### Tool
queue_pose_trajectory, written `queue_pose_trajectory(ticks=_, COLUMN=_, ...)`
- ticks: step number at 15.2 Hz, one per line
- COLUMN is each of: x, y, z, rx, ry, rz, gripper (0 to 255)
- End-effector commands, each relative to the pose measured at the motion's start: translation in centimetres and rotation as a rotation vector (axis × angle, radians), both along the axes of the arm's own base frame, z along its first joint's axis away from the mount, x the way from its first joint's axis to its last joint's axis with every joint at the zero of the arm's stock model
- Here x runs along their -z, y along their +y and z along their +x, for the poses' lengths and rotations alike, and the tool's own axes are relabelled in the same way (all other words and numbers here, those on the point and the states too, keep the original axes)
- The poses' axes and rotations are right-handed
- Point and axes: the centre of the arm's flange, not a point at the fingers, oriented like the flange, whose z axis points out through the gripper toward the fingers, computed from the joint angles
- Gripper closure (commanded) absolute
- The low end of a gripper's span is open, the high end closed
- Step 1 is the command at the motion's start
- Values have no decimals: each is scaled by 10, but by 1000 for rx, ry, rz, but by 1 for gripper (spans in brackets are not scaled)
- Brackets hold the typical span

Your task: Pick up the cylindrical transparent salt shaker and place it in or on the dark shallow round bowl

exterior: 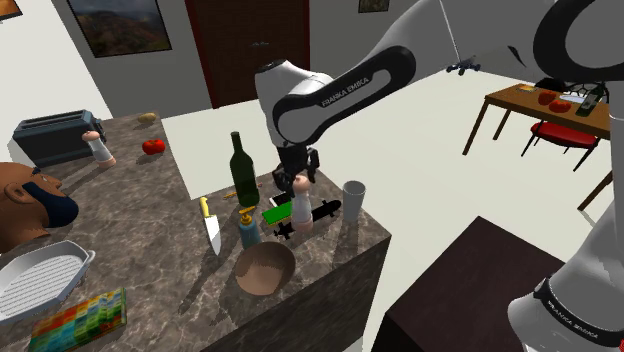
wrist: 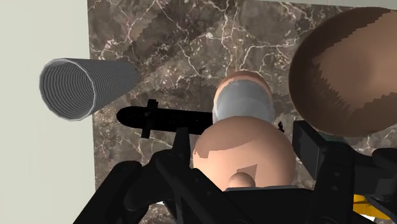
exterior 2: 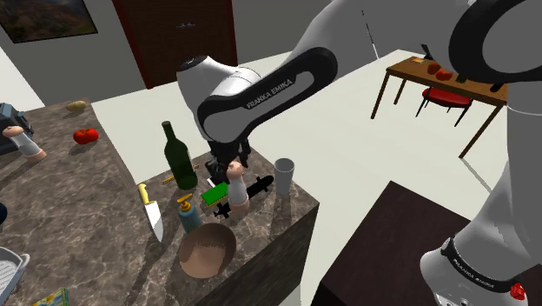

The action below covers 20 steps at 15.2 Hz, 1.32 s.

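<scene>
Mid-frame, the gripper (exterior: 299, 186) sits over the salt shaker (exterior: 301, 212); clamped or not, I can't tell. A weak hold on its rounded cap could drop it short of the bowl (exterior: 265, 268).

Your counter (exterior: 150, 215) looks like dark polished marble with white veins; the salt shaker (wrist: 243, 149) has matt pinkish caps and a smooth grey body; the bowl (wrist: 347, 73) is matt brown, the cup (wrist: 70, 89) ribbed
</scene>
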Motion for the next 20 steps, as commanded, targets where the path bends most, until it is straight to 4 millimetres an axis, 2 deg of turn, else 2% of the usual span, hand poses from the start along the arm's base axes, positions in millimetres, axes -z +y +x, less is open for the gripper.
queue_pose_trajectory(ticks=1, x=-11, y=-1, z=0, rx=0, ry=0, rz=0, gripper=255)
queue_pose_trajectory(ticks=2, x=-16, y=-1, z=0, rx=0, ry=0, rz=0, gripper=255)
queue_pose_trajectory(ticks=15, x=-84, y=154, z=-32, rx=0, ry=0, rz=0, gripper=255)
queue_pose_trajectory(ticks=16, x=-87, y=162, z=-33, rx=0, ry=0, rz=0, gripper=255)
queue_pose_trajectory(ticks=20, x=-66, y=162, z=-33, rx=0, ry=0, rz=0, gripper=255)
